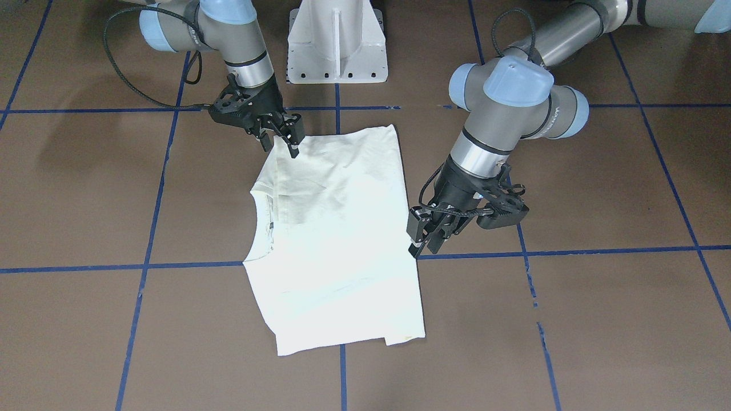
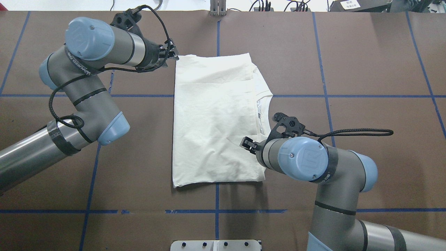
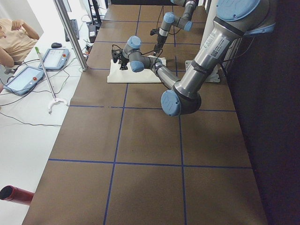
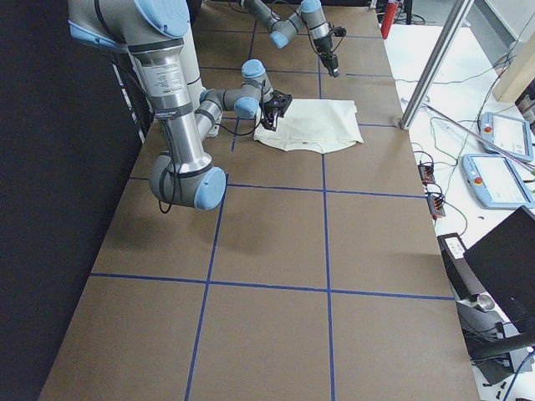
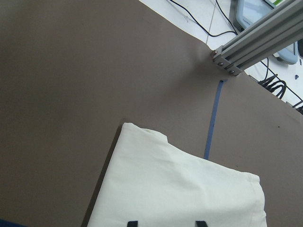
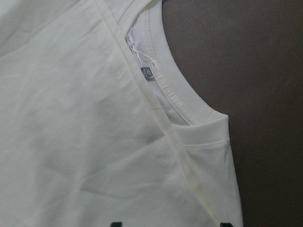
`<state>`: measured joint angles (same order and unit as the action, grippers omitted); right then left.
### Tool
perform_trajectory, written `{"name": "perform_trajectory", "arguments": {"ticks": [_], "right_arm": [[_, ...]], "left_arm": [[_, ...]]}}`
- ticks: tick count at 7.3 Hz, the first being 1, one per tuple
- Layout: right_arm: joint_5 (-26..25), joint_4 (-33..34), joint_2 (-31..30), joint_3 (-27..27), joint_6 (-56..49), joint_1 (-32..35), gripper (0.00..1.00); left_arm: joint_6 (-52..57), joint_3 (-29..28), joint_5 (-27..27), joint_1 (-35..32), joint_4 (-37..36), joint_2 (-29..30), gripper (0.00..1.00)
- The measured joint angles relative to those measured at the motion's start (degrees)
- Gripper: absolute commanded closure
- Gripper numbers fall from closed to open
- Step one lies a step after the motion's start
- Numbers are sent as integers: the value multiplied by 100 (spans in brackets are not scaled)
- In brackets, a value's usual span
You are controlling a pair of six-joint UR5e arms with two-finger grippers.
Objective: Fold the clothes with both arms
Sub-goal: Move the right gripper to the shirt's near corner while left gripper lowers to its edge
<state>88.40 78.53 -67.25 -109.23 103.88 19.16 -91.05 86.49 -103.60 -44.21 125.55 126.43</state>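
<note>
Cream-white T-shirt lies flat mid worktop, folded into a rough rectangle with the plain side up; no print shows. Its collar pokes out on the right edge, and the sleeves are tucked under or folded in. In the right wrist view a small grey label sits inside the neck opening and a folded seam runs diagonally across the cloth. The shirt straddles the blue tape lines. Left arm reaches to the shirt's far left corner. Left gripper is at that corner just off the edge, jaws apart: the left wrist view shows both fingertips spread over the cloth edge, nothing pinched. Right arm comes in from the near right. Right gripper is over the shirt's near right part, below the collar, jaws apart too: fingertips sit wide over the fabric in the right wrist view, with no cloth between them. Left gripper is well above the shirt, not touching it; cannot tell whether the right gripper touches it. White pedestal base stands at the near edge, centred behind the shirt.
</note>
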Motion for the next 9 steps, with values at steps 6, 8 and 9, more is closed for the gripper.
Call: {"name": "perform_trajectory", "arguments": {"ticks": [6,8,9], "right_arm": [[-10,92,-264,81,0,-280,48],[-9,92,-265,119,4,-396,52],[-12,92,-263,147,4,-437,84]], "left_arm": [[-13,23,-2,5,-4,-4,50],[-10,21,-2,7,-4,-8,50],[-9,18,-2,4,-4,-8,50]]}}
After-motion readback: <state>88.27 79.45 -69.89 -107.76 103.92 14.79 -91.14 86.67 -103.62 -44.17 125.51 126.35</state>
